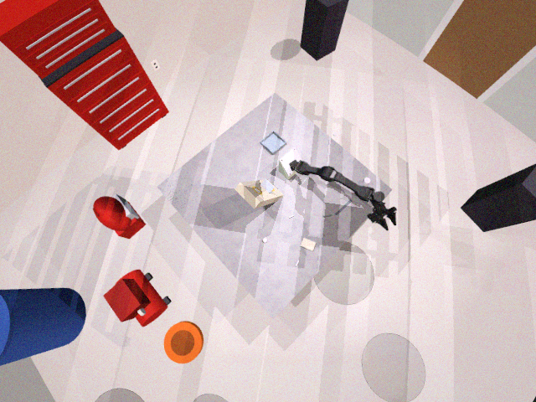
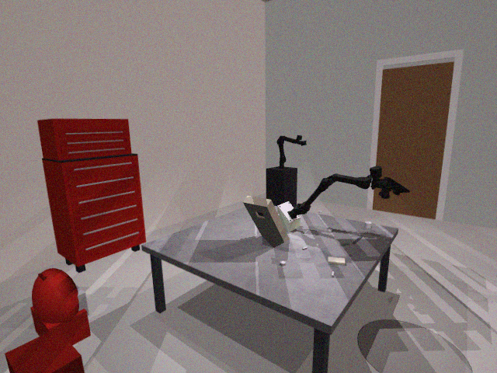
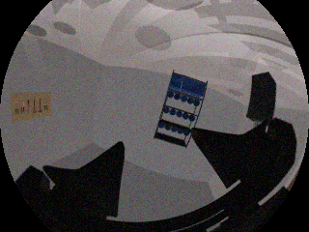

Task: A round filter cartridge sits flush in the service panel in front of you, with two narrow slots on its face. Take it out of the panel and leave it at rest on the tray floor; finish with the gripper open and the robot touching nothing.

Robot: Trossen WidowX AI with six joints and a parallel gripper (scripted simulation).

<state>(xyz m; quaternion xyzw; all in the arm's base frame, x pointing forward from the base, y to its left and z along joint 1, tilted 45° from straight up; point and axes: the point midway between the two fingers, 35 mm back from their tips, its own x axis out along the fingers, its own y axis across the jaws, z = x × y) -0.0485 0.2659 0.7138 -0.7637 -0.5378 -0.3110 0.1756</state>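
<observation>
The beige service panel (image 1: pixel 260 197) (image 2: pixel 266 226) stands tilted near the middle of the grey table (image 1: pixel 224 172) (image 2: pixel 241 256). The round cartridge in it is too small to make out. A flat pale blue square tray (image 1: pixel 273 142) lies behind the panel, hidden in the exterior view. My gripper (image 1: pixel 389 218) (image 2: pixel 403 189) (image 3: pixel 158 138) is open and empty. It hangs high in the air beyond the table's right edge, far from the panel and pointing away from it. The wrist view shows floor and a blue and white slatted object (image 3: pixel 183 106).
A white box (image 1: pixel 287 166) (image 2: pixel 286 208) sits by the arm's base. A beige block (image 1: pixel 307 243) (image 2: pixel 336 259) and small white bits (image 1: pixel 264 239) lie on the table. Around it stand a red tool chest (image 1: pixel 86 69) (image 2: pixel 92 188) and dark pedestals (image 1: pixel 322 26) (image 1: pixel 502 201).
</observation>
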